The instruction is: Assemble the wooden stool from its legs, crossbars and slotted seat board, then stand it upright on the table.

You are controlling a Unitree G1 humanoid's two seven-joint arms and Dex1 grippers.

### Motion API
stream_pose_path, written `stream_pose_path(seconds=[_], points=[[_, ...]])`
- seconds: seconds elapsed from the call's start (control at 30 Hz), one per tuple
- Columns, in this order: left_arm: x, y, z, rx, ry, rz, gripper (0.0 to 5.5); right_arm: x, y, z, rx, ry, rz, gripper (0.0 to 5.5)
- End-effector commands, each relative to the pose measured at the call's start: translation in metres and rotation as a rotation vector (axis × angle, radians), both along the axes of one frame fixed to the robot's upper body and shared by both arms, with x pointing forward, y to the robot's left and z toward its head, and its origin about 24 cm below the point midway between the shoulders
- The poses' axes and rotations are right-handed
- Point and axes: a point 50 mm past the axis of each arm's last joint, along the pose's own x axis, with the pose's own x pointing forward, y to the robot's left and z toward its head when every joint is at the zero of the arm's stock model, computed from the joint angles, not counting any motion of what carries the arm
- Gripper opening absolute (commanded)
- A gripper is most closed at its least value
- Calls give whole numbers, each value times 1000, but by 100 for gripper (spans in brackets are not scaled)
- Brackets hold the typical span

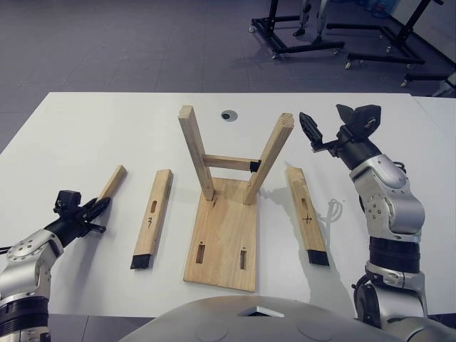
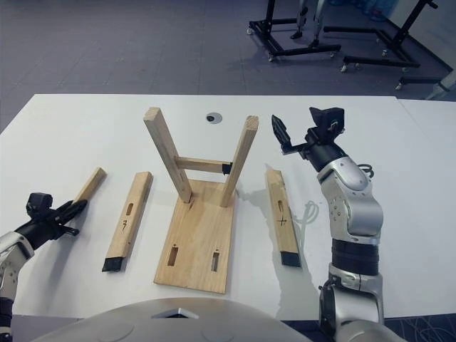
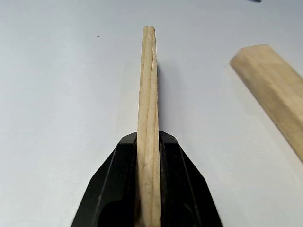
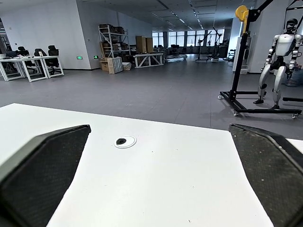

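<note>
The slotted seat board (image 1: 221, 239) lies flat mid-table. Two legs (image 1: 197, 153) (image 1: 269, 158) stand in its far slots, leaning apart, joined by a short crossbar (image 1: 229, 163). One loose leg (image 1: 152, 217) lies to the left of the board, another (image 1: 307, 214) to its right. Far left, a thin crossbar (image 1: 114, 179) rests on the table with my left gripper (image 1: 96, 208) shut on its near end; the left wrist view shows the black fingers (image 3: 118, 189) clamping the crossbar (image 3: 148, 94). My right gripper (image 1: 335, 121) hangs open above the table, right of the standing legs, holding nothing (image 4: 156, 156).
A round cable hole (image 1: 229, 115) sits in the white table (image 1: 85, 128) behind the stool. The shadow of my right arm's cable falls beside the right loose leg. Black wheeled stands (image 1: 306, 39) are on the floor beyond the table's far edge.
</note>
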Motion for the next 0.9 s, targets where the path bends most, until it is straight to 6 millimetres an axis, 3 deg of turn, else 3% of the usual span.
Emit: stream_pose_path(seconds=[0.03,0.13,0.2,0.27,0.33,0.4,0.47,0.57,0.73,0.9], points=[[11,-8,27,-173,-185,13,39,5,-3,6,-20,23,-53,540],[22,-19,73,-445,-448,-9,39,9,-4,14,-35,28,-94,540],[24,-37,107,-662,-582,-125,39,10,-8,35,108,-26,-74,540],[21,-60,135,-852,-626,-303,39,8,-14,59,275,-105,-15,540],[19,-91,149,-980,-562,-505,39,-3,-18,80,389,-252,110,540],[14,-116,151,-1075,-449,-653,39,-17,-12,82,441,-329,258,540],[8,-131,149,-1097,-367,-753,39,-36,7,75,512,-307,473,540],[12,-141,148,-951,-382,-759,39,-64,30,77,621,-306,684,540],[15,-141,150,-855,-441,-736,39,-72,68,78,668,-239,738,540],[9,-155,148,-846,-425,-822,39,-69,97,69,738,-126,785,540]])
